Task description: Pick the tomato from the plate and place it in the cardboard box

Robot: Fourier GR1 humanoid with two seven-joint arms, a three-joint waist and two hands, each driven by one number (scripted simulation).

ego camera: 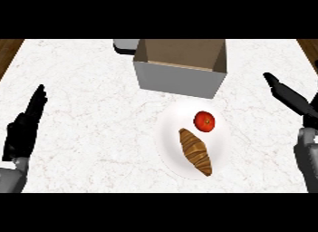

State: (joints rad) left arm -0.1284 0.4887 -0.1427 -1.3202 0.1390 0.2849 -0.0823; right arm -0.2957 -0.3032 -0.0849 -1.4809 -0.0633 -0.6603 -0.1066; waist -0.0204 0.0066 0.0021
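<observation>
A white marble counter (81, 90) is carrying a cardboard box (181, 68), with a plate (171, 145) lying just in front of the box.

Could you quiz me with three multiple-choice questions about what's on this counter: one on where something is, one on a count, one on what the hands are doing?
1. Where is the tomato?
A. in the box
B. on the plate
C. in a hand

2. How many foods lie on the plate?
A. one
B. two
C. four

3. What is the right hand doing?
A. open, holding nothing
B. holding the tomato
C. pressing on the box

Answers: 1 B, it sits beside the croissant, short of the box. 2 B, tomato and croissant only. 3 A, its fingers are straight, apart from everything, like the left hand.
</observation>
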